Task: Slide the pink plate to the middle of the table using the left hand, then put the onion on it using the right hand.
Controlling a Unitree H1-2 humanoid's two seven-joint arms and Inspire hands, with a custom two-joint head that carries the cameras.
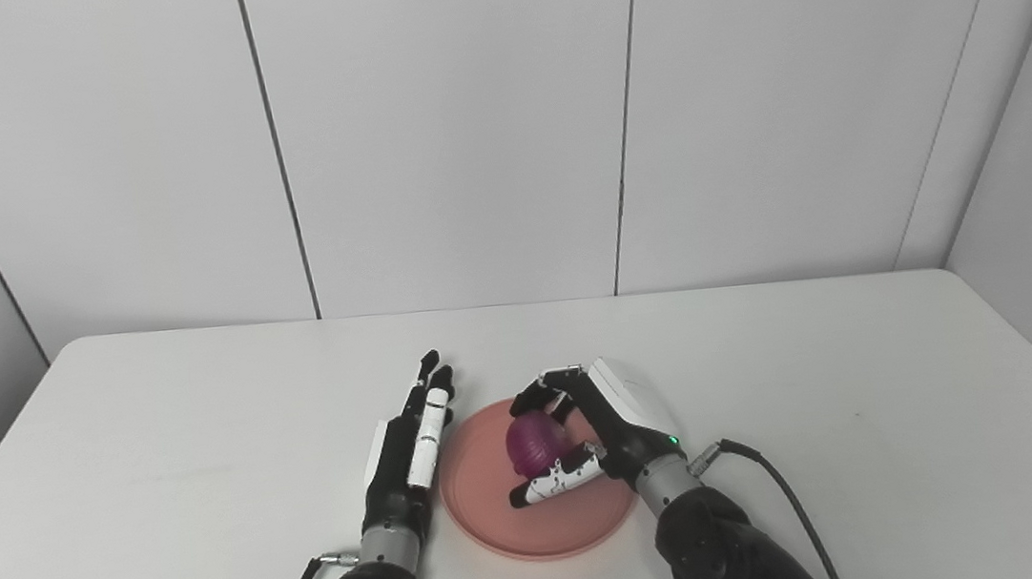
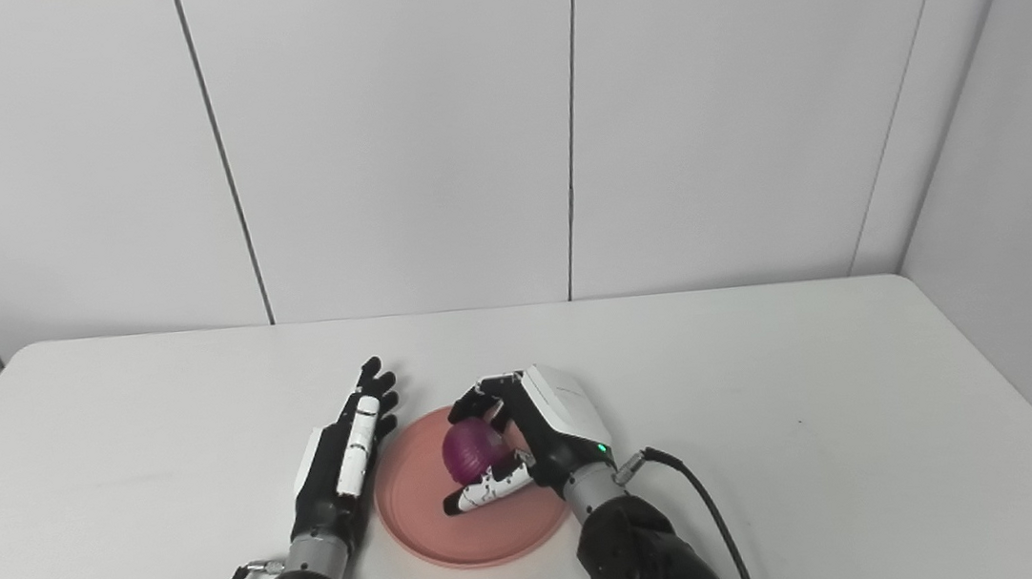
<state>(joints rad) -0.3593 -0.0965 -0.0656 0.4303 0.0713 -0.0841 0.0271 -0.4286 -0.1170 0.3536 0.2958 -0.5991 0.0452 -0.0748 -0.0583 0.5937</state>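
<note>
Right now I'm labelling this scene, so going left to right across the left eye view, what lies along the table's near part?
left hand → pink plate → onion → right hand, whose fingers curl around the onion over the plate.

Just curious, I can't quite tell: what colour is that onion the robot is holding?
Purple; the onion shows best in the left eye view.

Black robot hand [image 1: 588,426], white panels, black cables
</note>
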